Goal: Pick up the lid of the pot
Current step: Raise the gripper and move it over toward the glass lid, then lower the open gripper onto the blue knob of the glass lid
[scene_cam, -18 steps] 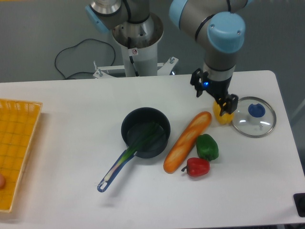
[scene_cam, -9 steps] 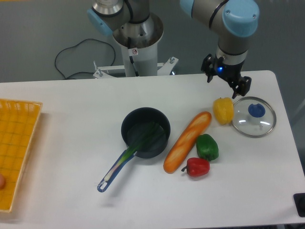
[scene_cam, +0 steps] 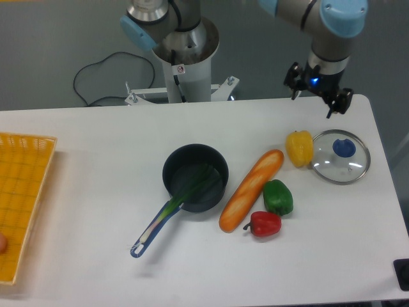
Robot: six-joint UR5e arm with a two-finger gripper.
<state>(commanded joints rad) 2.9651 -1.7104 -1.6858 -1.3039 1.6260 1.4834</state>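
My gripper (scene_cam: 313,104) hangs at the top right, behind the lid and a little to its left in the image. Its two dark fingers are spread apart with nothing between them. Below and to the right lies the pot lid (scene_cam: 329,167), a round transparent disc with a pale rim and a blue knob (scene_cam: 344,148). The whole lid is visible, and neither finger touches it.
A yellow pepper (scene_cam: 299,148) lies right beside the lid's left edge. Farther left are a bread loaf (scene_cam: 251,192), a green pepper (scene_cam: 278,197), a red pepper (scene_cam: 263,224) and a black pan (scene_cam: 171,167) with a blue handle and a leek lying across it. An orange crate (scene_cam: 25,192) stands far left.
The gripper has moved right and toward the top of the image, from above the yellow pepper's area to behind the lid. Its fingers remain apart, and the objects have stayed put.
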